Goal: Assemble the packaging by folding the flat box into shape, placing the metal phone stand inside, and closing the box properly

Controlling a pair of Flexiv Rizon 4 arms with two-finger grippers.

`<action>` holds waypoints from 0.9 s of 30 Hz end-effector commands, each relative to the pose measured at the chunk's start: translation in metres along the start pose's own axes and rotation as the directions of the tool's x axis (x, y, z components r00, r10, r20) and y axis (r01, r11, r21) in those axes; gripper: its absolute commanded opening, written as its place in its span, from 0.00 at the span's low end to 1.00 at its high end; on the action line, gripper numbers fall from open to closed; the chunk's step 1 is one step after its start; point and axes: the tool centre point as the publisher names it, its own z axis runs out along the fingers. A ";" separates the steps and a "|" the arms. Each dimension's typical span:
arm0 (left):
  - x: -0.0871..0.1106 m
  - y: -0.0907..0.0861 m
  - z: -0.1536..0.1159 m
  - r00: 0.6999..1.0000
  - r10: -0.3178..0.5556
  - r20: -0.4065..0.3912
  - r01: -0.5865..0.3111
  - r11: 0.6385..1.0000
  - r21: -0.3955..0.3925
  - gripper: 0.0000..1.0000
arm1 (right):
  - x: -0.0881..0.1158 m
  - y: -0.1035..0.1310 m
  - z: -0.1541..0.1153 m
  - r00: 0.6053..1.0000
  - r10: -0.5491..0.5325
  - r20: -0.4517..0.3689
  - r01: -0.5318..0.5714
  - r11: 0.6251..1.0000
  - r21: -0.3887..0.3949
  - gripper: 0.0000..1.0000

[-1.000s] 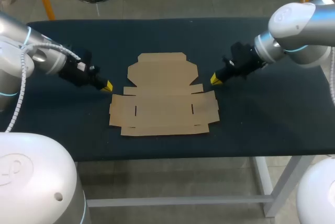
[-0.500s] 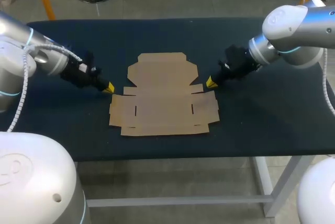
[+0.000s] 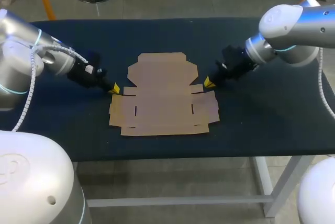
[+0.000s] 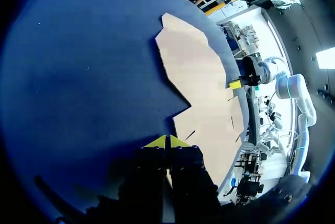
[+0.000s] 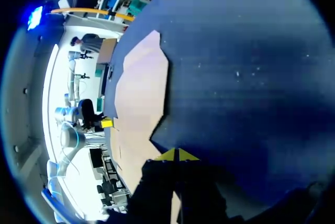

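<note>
Head view: flat box [image 3: 162, 98], left fingers [image 3: 114, 89] at its 9 o'clock, right fingers [image 3: 208, 82] at 3, both pinched closed, empty.

The light is soft and even, and it comes from above: the round white top of the right arm [image 3: 293, 17] shines, and so does the left arm [image 3: 18, 38]. The dark table [image 3: 157, 35] soaks up the light and gives no glare. The flat box [image 3: 162, 96] stands out bright on it. Faint, soft shadows lie on the table under both arms. In the wrist views the box looks pale and lit up. The yellow left fingers [image 4: 157, 143] and right fingers [image 5: 168, 155] glow, but the black part behind them sits in deep shade and is hard to make out.
</note>
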 end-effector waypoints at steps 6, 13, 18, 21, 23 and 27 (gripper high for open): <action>-0.004 -0.009 0.010 1.000 0.006 -0.012 -0.006 1.000 -0.024 0.00 | -0.003 0.001 0.005 1.000 0.003 -0.011 -0.003 1.000 0.010 0.00; -0.007 -0.007 0.011 1.000 -0.004 -0.022 0.004 1.000 -0.029 0.00 | -0.003 0.002 0.009 1.000 0.005 -0.016 -0.005 1.000 0.012 0.00; -0.007 -0.006 0.013 1.000 -0.004 -0.027 0.003 0.999 -0.035 0.00 | -0.003 0.001 0.013 1.000 0.006 -0.024 -0.006 1.000 0.014 0.00; -0.006 -0.006 0.014 0.999 -0.001 -0.032 0.000 0.999 -0.039 0.00 | -0.003 -0.001 0.015 0.999 0.007 -0.031 -0.006 1.000 0.013 0.00; -0.005 -0.006 0.014 0.999 0.001 -0.035 -0.002 0.999 -0.043 0.00 | -0.002 -0.002 0.016 0.999 0.006 -0.033 -0.006 1.000 0.012 0.00; -0.005 -0.006 0.015 0.999 0.002 -0.040 -0.004 0.999 -0.047 0.00 | -0.001 -0.003 0.016 0.999 0.004 -0.032 -0.003 1.000 0.007 0.00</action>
